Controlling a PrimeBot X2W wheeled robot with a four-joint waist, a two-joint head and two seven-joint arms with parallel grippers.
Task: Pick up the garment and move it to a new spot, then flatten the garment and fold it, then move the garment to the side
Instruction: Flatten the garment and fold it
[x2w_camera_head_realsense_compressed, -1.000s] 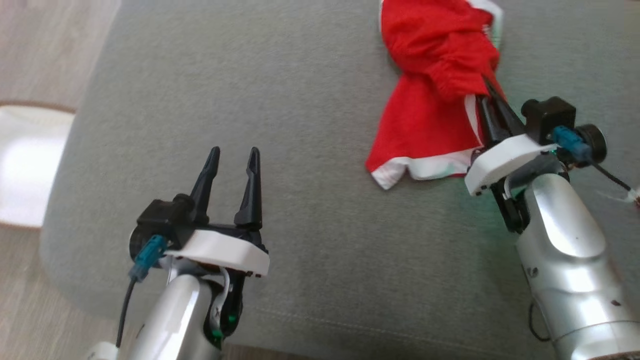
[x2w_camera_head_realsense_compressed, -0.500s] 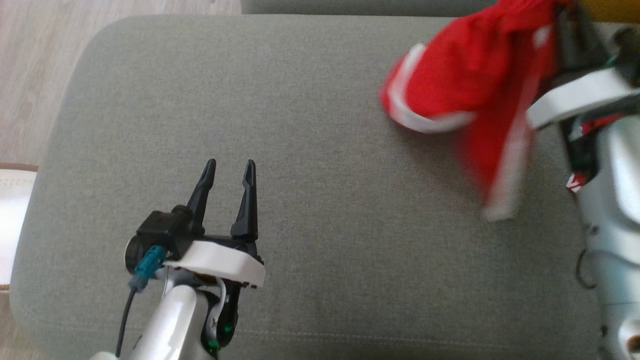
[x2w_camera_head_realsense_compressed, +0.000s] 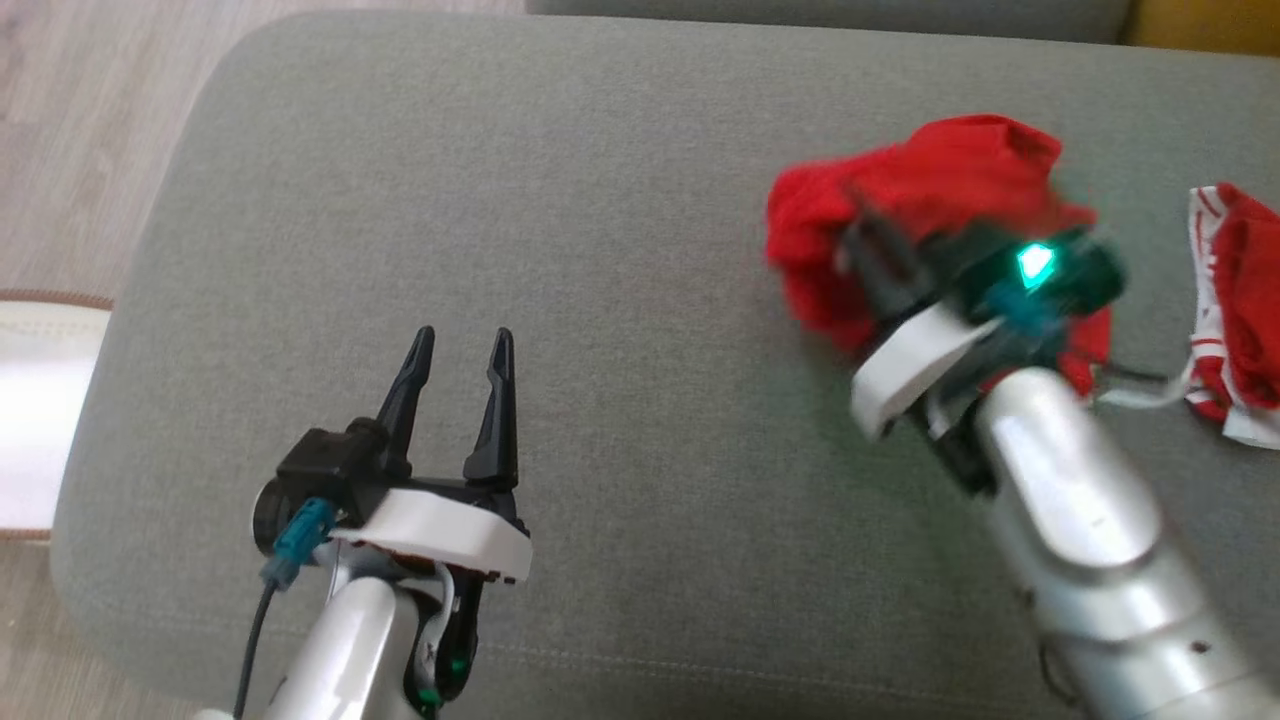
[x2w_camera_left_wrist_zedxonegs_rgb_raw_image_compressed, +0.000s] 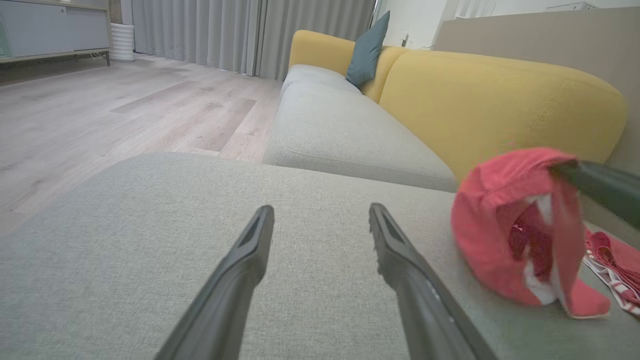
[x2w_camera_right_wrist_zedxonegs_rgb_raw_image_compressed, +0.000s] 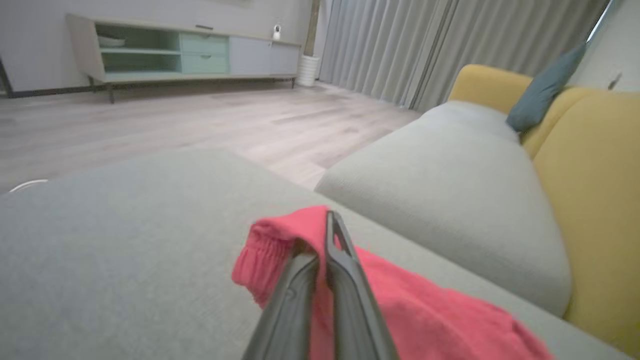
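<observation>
The right pincer (x2w_camera_right_wrist_zedxonegs_rgb_raw_image_compressed: 317, 231), pressed together, pinches the bunched red cloth garment with white trim (x2w_camera_head_realsense_compressed: 930, 180) at the right part of the grey fabric sofa cushion (x2w_camera_head_realsense_compressed: 620, 200). A red-and-white striped cloth (x2w_camera_head_realsense_compressed: 1235, 300) lies near it, at the right edge of the head view. The left pincer (x2w_camera_head_realsense_compressed: 462, 340), spread and empty, hangs near the cushion's front left edge. Wide bare cushion lies between the two pincers.

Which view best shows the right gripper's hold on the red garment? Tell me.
Right wrist view: the right gripper is sharp and shut, pinching the red garment. Head view blurs the gripper against the cloth; left wrist view shows the garment bunched at one dark finger's tip.
</observation>
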